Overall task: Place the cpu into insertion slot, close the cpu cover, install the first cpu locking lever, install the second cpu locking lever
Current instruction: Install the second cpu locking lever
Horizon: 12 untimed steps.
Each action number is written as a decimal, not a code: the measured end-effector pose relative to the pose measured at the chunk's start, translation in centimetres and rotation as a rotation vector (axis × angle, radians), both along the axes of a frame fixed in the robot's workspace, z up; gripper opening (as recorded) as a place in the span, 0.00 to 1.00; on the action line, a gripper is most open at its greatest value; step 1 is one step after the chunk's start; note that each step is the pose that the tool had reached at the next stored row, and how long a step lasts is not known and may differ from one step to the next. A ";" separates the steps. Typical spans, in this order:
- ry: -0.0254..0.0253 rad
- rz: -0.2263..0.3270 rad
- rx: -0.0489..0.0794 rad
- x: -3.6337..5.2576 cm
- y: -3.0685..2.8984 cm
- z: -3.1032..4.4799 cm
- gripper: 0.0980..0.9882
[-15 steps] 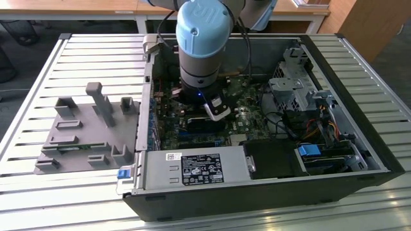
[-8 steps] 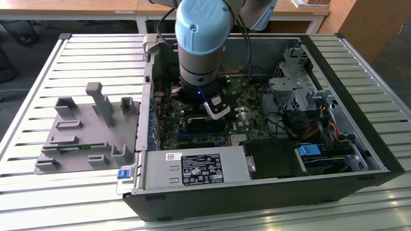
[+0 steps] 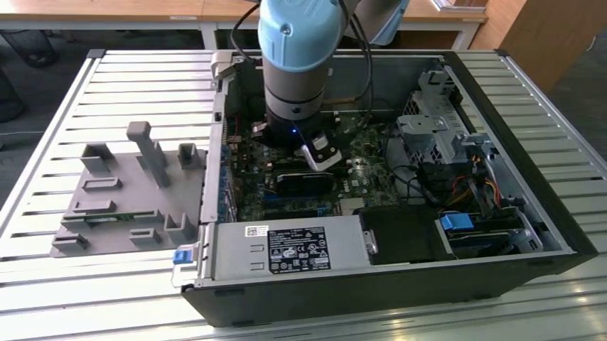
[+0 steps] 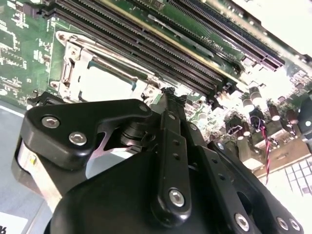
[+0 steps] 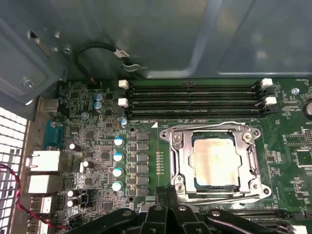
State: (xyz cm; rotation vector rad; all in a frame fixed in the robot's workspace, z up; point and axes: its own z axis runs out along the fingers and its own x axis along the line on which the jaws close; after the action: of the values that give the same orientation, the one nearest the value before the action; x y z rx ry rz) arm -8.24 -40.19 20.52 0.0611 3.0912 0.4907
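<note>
In the first wrist view the cpu (image 5: 215,163) lies flat in the insertion slot, its pale metal top showing through the square window of the cpu cover (image 5: 247,146). The silvery cover lies down over it. Thin metal levers (image 5: 174,163) run along the socket's sides. My gripper (image 5: 168,194) hovers at the socket's edge, its black fingers pressed together with nothing between them. In the second wrist view the fingertips (image 4: 170,97) stand just beside the socket (image 4: 73,58) and the cpu (image 4: 105,85). In the exterior view my gripper (image 3: 320,158) is low over the motherboard inside the open computer case.
Empty memory slots (image 5: 195,100) run beside the socket. Capacitors (image 5: 118,163) and rear ports (image 5: 44,161) stand on the board. The case holds a power supply (image 3: 289,249) and drive cage (image 3: 431,135). A grey fixture tray (image 3: 133,192) sits on the slatted table at the exterior view's left.
</note>
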 end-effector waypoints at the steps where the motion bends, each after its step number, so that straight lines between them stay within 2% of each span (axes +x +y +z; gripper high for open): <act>1: 0.0000 0.000 0.000 0.00 0.00 0.11 0.01; 7: 0.0000 0.000 0.000 0.00 0.00 0.58 0.01; 12: -0.0001 0.000 0.001 0.00 0.00 0.68 0.01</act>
State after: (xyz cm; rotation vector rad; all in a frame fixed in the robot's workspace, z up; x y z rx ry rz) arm -8.23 -40.19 21.20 0.0611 3.0909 0.4915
